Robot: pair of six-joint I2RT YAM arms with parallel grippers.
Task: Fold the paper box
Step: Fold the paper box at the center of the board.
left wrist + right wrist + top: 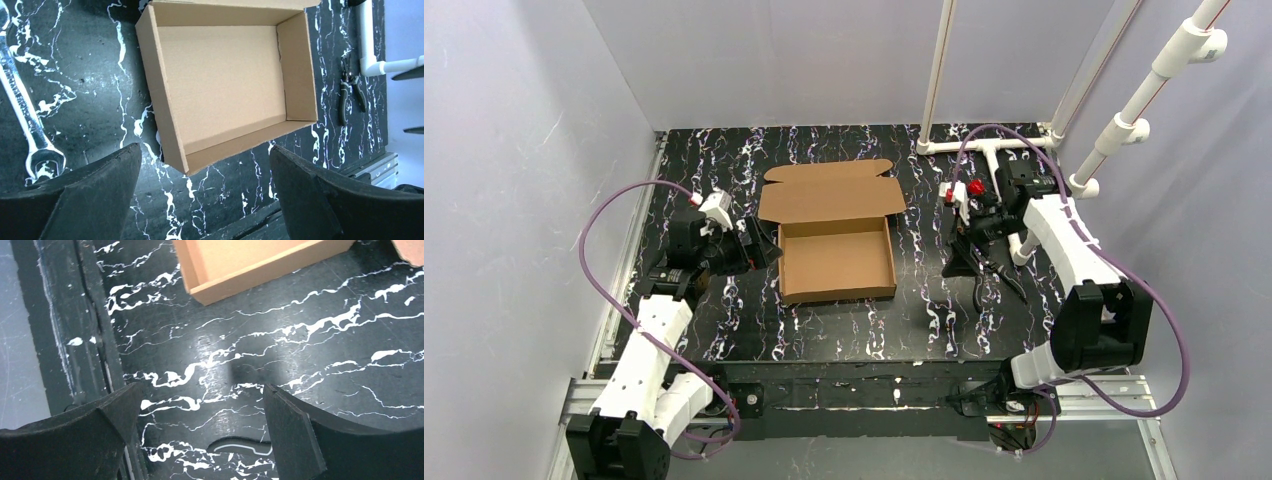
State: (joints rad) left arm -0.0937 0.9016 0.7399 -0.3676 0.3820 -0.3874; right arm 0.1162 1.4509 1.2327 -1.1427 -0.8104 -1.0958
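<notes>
The paper box (836, 258) sits in the middle of the black marbled table as a shallow brown tray with its four walls up. Its lid (829, 193), with rounded tabs, lies open toward the back. My left gripper (764, 246) is open just left of the box and touches nothing. In the left wrist view the paper box (225, 80) lies ahead of the open left gripper (205, 149). My right gripper (960, 262) stands open to the right of the box, apart from it. In the right wrist view the right gripper (202, 387) is over bare table, with a box corner (240, 270) beyond it.
A wrench (25, 110) lies left of the box. Black pliers (996, 276) lie on the table by the right gripper, and their handle (240, 445) shows between its fingers. A white pipe frame (994, 146) stands at the back right. Grey walls close in three sides.
</notes>
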